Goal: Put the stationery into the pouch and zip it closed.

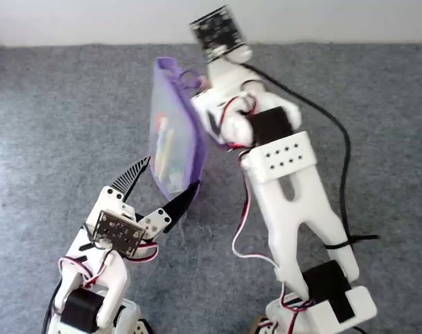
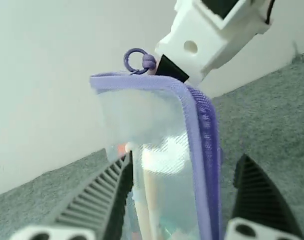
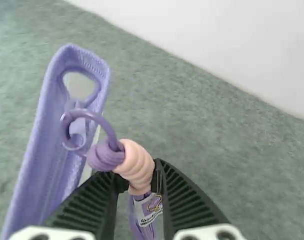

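Note:
The purple pouch (image 1: 177, 132) with a clear side hangs on edge above the carpet, stationery (image 1: 165, 144) showing through it. My right gripper (image 1: 201, 88) is shut on the zipper pull, a pink bead (image 3: 137, 168) with a purple ring (image 3: 86, 128), at the pouch's far top corner. In the right wrist view the gripper (image 3: 136, 196) pinches the pull beside the pouch's purple edge (image 3: 44, 165). My left gripper (image 1: 160, 186) stands open, its black fingers either side of the pouch's near lower end. In the left wrist view the pouch (image 2: 162, 145) rises between those fingers (image 2: 106, 195), with stationery (image 2: 153, 167) inside.
Grey carpet (image 1: 51, 125) covers the table, with a white wall (image 1: 92, 17) along the far edge. The right arm's black cable (image 1: 339, 139) runs down the right side. Open carpet lies left of the pouch.

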### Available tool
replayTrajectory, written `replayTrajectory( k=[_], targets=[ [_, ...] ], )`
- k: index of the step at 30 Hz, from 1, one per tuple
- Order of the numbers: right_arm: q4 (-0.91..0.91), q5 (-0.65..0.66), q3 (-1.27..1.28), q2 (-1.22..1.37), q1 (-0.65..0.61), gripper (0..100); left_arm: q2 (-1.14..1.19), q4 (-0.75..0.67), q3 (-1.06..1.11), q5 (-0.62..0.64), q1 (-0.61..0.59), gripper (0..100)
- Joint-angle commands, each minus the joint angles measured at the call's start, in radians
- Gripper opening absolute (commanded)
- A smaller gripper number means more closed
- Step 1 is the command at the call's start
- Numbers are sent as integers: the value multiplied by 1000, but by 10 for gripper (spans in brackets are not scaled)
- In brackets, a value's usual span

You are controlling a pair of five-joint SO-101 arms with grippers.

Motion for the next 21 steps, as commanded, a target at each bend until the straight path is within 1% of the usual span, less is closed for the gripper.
replayTrajectory(
  k=[1,7,11,16,21],
  targets=[
    [13,-14,-51,-56,-51,8,-2,-40,8,23,9,312],
    [85,-17,-55,-59,-110,8,-2,-41,12,64,2,312],
    [113,-58,-57,-61,-125,8,-5,-43,33,77,-15,312],
    [159,-48,-57,-61,-124,8,-2,-153,68,74,-118,312],
    [214,-48,-57,-61,-143,8,-2,-170,76,89,-127,311]
  ],
)
